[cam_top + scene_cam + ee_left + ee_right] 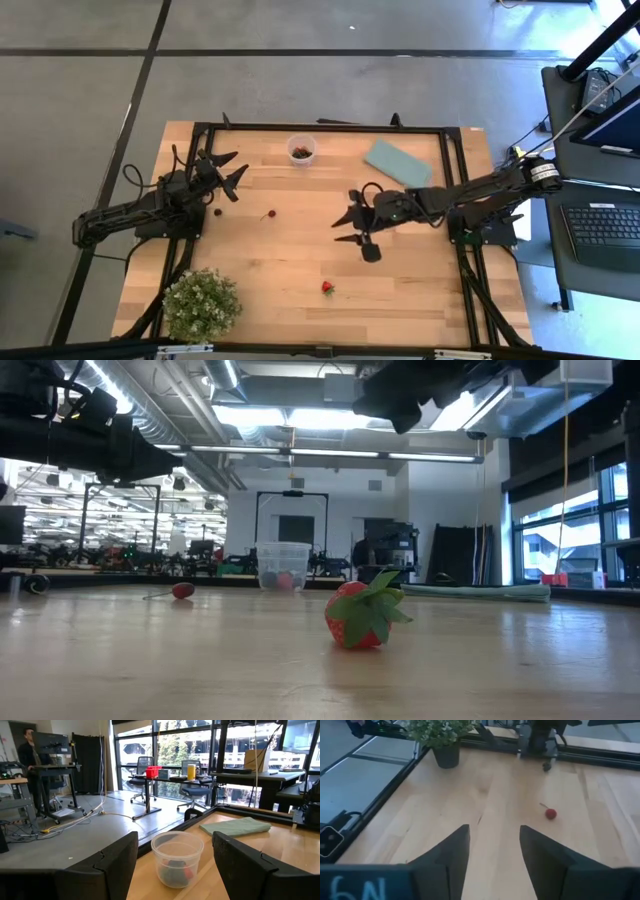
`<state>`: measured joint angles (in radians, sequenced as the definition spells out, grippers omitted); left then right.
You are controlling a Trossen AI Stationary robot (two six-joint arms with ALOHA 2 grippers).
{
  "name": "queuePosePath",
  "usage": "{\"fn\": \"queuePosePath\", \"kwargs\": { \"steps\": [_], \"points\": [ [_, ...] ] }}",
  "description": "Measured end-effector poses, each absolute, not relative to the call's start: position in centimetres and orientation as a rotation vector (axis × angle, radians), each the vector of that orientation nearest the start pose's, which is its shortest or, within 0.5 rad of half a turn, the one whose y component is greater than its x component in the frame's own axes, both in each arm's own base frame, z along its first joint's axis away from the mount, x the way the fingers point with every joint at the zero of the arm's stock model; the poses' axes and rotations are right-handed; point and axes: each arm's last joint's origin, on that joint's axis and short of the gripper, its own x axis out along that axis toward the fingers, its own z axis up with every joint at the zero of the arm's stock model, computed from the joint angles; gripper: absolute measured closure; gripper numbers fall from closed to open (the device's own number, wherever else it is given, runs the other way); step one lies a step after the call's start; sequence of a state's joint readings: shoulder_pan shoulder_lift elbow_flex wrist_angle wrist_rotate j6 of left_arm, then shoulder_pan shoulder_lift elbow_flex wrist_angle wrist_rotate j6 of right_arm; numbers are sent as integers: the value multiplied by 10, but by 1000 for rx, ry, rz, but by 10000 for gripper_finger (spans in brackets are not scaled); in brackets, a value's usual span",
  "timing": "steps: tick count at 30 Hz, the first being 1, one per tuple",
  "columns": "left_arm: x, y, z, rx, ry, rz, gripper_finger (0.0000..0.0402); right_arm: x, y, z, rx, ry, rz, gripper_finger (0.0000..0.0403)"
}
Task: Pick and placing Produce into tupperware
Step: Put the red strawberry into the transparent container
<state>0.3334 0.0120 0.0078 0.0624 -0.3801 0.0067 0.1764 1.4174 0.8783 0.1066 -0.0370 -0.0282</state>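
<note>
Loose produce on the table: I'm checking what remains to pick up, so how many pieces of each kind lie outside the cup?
Strawberry: 1
Red cherry with stem: 1
Dark piece by the left gripper: 1
Total: 3

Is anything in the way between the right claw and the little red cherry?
Nothing visible. Bare wooden table lies between the open right gripper and the red cherry; the strawberry sits off to the side.
</note>
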Motion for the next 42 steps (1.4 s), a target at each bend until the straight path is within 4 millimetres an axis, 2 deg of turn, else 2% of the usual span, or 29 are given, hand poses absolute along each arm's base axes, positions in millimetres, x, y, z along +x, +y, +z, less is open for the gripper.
{"fn": "queuePosePath", "kwargs": {
  "steps": [7, 15, 19, 22, 26, 33, 36, 42],
  "points": [
    [87, 41, 171, 4, -57, 714, 154, 304, 55, 250, -67, 426, 218, 197],
    [87, 41, 171, 1, -58, 713, 154, 303, 60, 250, -85, 424, 239, 114],
    [87, 41, 171, 1, -58, 712, 154, 302, 61, 250, 3, 436, 228, 88],
    [87, 41, 171, 1, -58, 710, 154, 302, 65, 249, 91, 451, 222, 83],
    [87, 41, 171, 1, -58, 710, 154, 300, 71, 250, 110, 451, 238, 82],
    [87, 41, 171, -22, -67, 709, 154, 300, 100, 253, -64, 396, 223, 91],
    [87, 41, 171, -43, -74, 708, 154, 313, 117, 250, -80, 405, 248, 97],
    [87, 41, 171, -49, -77, 707, 154, 348, 146, 223, -62, 488, 271, 101]
  ]
}}
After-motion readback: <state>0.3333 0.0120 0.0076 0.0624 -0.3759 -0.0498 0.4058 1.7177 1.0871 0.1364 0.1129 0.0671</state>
